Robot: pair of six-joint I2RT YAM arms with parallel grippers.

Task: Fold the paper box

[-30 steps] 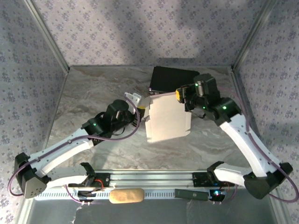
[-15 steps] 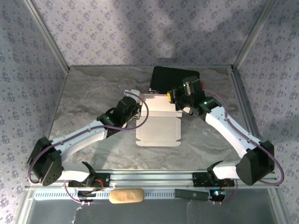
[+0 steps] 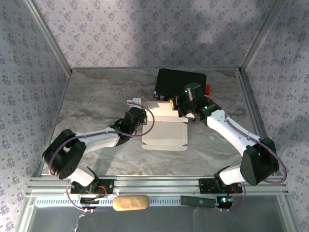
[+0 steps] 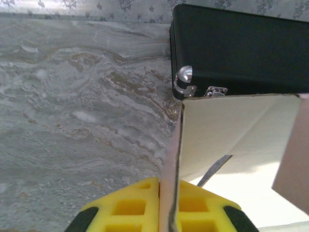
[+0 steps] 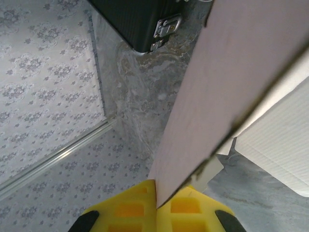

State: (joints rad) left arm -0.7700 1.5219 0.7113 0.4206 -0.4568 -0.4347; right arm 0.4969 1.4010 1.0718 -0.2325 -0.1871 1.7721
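**Near side.** The left end effector [image 4: 169, 187] is closed on the left wall of the paper box [image 3: 164, 131]. The thin card stands upright between its yellow pads [image 4: 130, 208].

**Middle.** The box lies on the counter [image 3: 96, 96] between the two arms. Its pale face is up, its base panel is flat and its side flaps are partly raised.

**Far side.** The right end effector [image 5: 158, 191] is clamped on the far right flap, and the pink face runs up from between its fingers. The black case [image 3: 181, 83] sits just behind that flap, near the box's far edge. Whether case and box touch cannot be told.

**Risks, as judged.**
- **Creasing or tearing:** Both grips hold single-thickness card. If the arms pull apart or twist unequally, the card is likely to crease off its fold lines or tear at a cut.
- **Lost grip:** A slip at either end effector would let that wall spring back flat.
- **Contact with the case:** Pushing the right flap farther back could drive it, or the wrist, against the case and shift the box.
- **Missed tabs:** If the base skids on the smooth counter, the tabs may miss their slots.
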